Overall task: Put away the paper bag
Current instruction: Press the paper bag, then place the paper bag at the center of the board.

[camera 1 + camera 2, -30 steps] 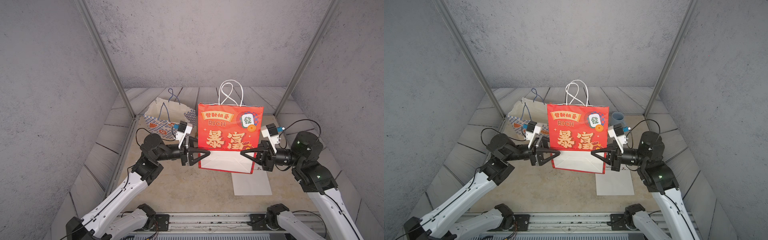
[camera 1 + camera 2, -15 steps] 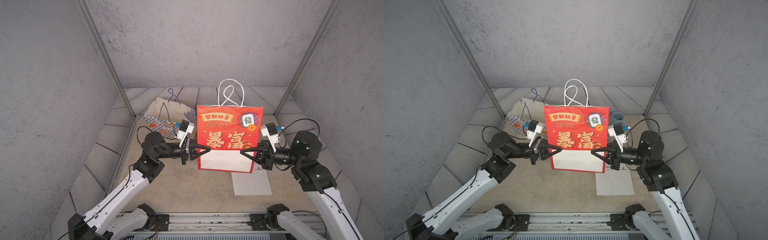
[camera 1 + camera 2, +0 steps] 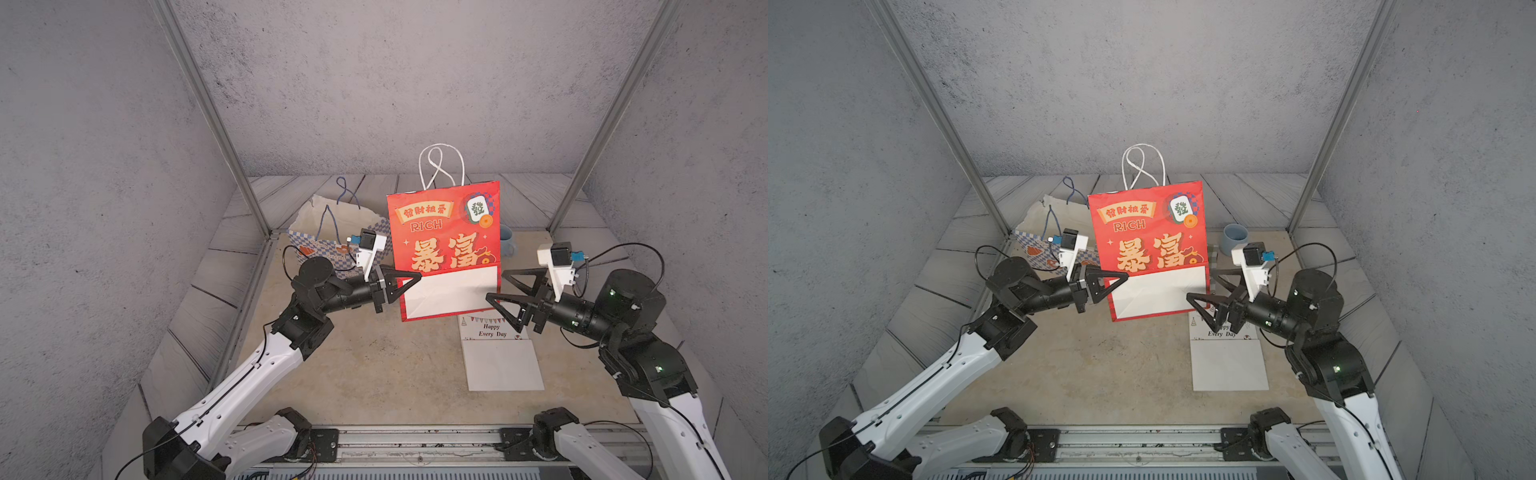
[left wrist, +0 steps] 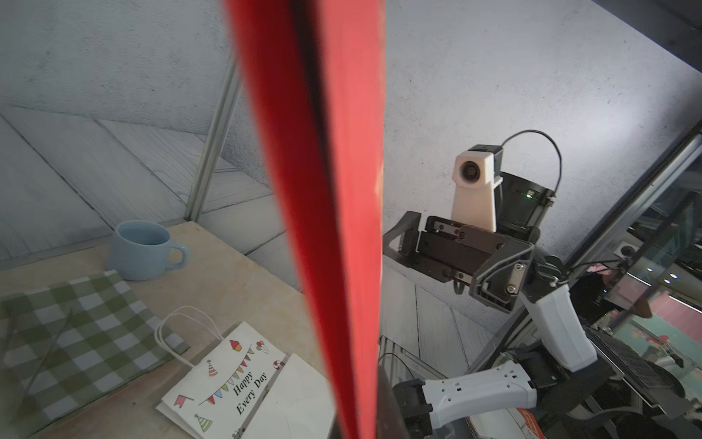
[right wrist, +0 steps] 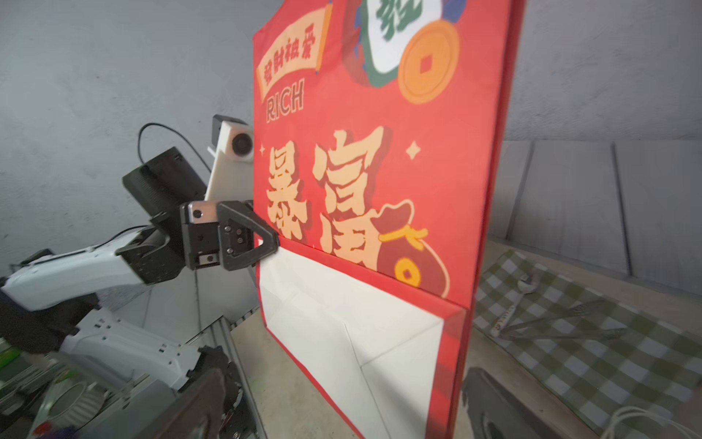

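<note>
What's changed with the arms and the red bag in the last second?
The left tool closed on the left edge of the red paper bag; the right tool opened, releasing the right edge. The bag shifted slightly left, still upright. Checkered bag, mug and flat white bag stayed put.

The red paper bag [image 5: 380, 182] stands upright, its folded white base flap facing the camera (gold lettering reads "RICH"). The left gripper [image 5: 270, 245] is clamped on its far edge. Behind lies a green checked cloth [image 5: 569, 365] bearing a spoon [image 5: 526, 286].
</note>
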Tool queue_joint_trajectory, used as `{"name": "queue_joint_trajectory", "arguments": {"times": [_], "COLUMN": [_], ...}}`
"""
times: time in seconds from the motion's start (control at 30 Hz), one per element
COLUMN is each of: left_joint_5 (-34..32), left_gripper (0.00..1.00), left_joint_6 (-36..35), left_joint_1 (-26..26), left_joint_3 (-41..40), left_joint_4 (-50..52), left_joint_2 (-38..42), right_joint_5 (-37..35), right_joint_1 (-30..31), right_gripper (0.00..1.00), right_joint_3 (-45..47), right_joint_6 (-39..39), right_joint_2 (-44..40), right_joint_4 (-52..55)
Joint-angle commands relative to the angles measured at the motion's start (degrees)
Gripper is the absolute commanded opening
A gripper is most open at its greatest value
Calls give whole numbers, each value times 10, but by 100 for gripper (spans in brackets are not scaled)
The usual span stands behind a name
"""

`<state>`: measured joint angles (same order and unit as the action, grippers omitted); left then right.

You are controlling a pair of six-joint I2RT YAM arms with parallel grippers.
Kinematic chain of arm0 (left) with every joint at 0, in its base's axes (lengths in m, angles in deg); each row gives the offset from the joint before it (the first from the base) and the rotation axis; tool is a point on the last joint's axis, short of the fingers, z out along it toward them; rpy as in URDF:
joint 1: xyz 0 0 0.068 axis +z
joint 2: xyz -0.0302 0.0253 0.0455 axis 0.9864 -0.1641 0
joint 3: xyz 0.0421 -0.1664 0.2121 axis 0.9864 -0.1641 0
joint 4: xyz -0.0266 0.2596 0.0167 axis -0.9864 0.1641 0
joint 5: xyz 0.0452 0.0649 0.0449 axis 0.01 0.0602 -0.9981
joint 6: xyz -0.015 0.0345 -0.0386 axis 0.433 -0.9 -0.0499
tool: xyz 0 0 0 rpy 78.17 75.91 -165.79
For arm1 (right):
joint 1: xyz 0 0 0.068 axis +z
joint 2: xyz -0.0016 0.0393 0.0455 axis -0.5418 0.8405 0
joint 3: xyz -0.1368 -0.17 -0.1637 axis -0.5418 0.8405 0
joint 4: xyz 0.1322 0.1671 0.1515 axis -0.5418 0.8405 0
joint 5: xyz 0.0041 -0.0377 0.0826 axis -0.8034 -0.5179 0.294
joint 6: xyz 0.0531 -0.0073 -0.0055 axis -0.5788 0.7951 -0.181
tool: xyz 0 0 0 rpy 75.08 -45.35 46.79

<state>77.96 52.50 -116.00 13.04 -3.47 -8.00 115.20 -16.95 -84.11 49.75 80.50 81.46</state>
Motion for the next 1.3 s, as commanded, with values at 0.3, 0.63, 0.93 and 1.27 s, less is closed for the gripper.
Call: {"name": "queue_joint_trajectory", "arguments": {"times": [0.3, 0.63, 0.93, 1.27], "left_joint_5": [-228, -319, -309, -291], "left_gripper": [0, 0, 0, 0], "left_joint_6": [80, 168, 182, 248], "left_joint_1": [-103, -237, -299, -320], "left_joint_3": [-40, -37, 10, 81], "left_joint_4": [40, -45, -124, -186], "left_joint_2": [-18, -131, -274, -420], "right_joint_5": [-301, -302, -275, -265], "right_joint_1": [2, 3, 2, 3], "right_gripper": [99, 99, 99, 100], "right_joint_3": [7, 22, 17, 20], "right_joint_6": [66, 48, 42, 45], "right_joint_2": [-73, -109, -111, -111], "right_joint_4": [149, 133, 132, 139]}}
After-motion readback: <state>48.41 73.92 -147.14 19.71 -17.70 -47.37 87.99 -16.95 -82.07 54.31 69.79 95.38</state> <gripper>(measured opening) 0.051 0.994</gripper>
